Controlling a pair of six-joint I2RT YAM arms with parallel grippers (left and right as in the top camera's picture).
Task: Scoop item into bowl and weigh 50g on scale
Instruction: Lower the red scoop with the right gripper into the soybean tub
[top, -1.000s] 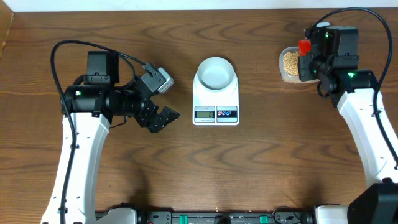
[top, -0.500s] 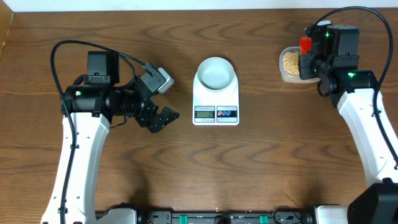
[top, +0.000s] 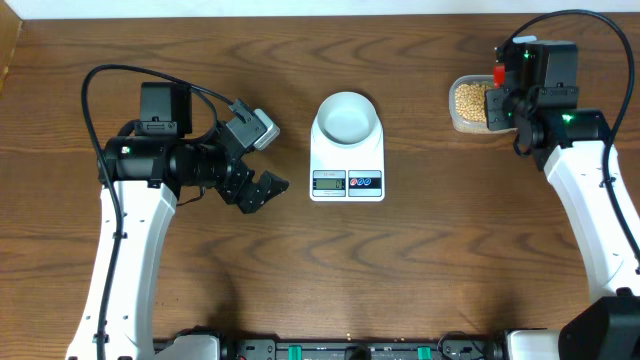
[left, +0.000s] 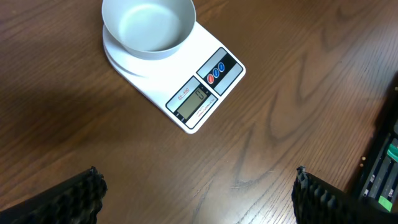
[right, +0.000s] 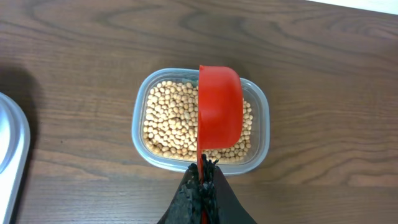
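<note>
Scooping stage: red scoop (right: 219, 112) is clamped in right fingers (right: 186, 199) over the beans (right: 168, 121), a dip's needed next; left fingers (left: 68, 199) are spread, empty.

The left arm rises from its base and its forearm turns inward, gripper (left: 200, 202) spread wide with nothing between the fingers. The right arm stretches forward, gripper (right: 201, 186) pinched tight on the handle of a red scoop (right: 219, 109) jutting out ahead of its fingertips.

Open table (top: 418, 140) separates the scale (top: 347, 165) and its bowl (top: 347, 117) from the tub (right: 137, 124), which the scoop (right: 219, 115) partly covers.
</note>
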